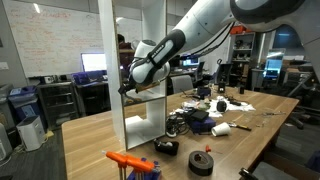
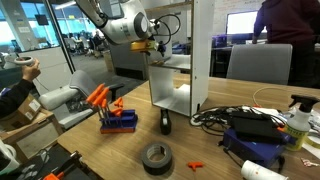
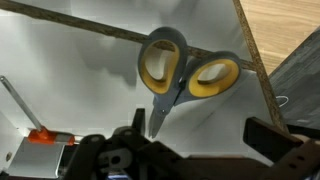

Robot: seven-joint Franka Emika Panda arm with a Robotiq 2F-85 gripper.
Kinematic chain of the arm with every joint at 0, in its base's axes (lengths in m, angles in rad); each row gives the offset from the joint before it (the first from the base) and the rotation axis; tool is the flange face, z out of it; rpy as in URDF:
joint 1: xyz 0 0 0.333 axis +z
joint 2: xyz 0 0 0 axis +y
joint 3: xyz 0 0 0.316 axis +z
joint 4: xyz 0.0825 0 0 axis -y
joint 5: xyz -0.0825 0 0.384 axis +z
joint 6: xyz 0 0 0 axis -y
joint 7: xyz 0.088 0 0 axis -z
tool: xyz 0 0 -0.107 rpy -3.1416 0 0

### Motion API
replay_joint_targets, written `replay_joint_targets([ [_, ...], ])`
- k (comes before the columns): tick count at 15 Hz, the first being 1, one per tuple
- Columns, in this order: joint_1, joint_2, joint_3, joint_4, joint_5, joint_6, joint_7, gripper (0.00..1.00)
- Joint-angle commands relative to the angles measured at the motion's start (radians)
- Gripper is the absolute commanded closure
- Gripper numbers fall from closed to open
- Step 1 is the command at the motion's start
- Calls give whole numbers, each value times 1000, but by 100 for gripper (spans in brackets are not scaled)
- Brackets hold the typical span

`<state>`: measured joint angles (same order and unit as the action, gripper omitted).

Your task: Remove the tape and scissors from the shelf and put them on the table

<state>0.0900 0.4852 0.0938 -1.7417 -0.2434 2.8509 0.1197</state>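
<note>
1. Count: one shelf [image 2: 203, 50], one table [image 2: 110, 150], one black roll of tape [image 2: 156, 165], one pair of scissors [image 3: 170, 98], one arm, one gripper [image 2: 152, 47].
2. Arm pose: in an exterior view the arm enters from the upper left and reaches level toward the shelf, its gripper at the open face of an upper compartment.
3. Pincer: in the wrist view the fingers stand apart and grip nothing. The scissor blades point down between them, nearer the left finger [image 3: 135, 125].
4. Scissors: they lie flat on a white shelf board near its front corner. The two loop handles are grey-rimmed with yellow-orange lining.
5. Tape: a thick black roll with a round centre hole lies flat on the table in front of the shelf, clear of its foot.
</note>
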Motion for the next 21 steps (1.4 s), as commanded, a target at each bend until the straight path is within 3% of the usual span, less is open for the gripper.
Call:
replay_joint_targets([
  [1,18,63,-19,96,54,-12,-58,0],
  [13,1,80,-110,142,52,-4,-71,0],
  [21,24,139,-113,224,50,-24,-68,0],
])
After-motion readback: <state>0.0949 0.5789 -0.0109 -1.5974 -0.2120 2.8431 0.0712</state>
